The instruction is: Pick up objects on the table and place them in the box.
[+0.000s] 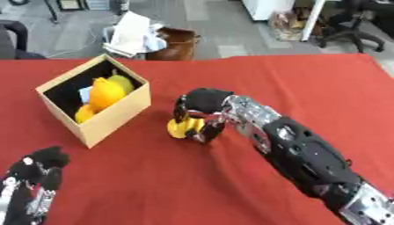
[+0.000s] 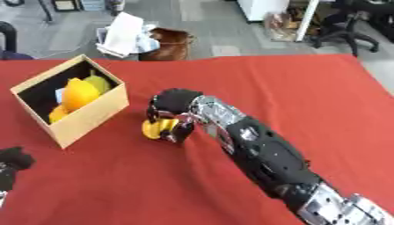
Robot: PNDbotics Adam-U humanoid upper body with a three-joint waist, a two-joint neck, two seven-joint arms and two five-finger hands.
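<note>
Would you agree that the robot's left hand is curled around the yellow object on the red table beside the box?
Not quite: it is the right hand that is curled around the yellow object beside the box. The left eye view shows the left hand idle at the lower left corner, holding nothing.

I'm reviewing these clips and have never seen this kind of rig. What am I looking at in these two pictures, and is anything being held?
Both pictures come from a stereo camera in a humanoid robot's head, looking down at a red table. The black and silver arm from the right ends in the right robot hand, whose fingers curl round a small yellow object that sits on the cloth. To the left stands an open cardboard box that already holds yellow and orange fruit-like objects. The left robot hand rests idle at the lower left corner.
</note>
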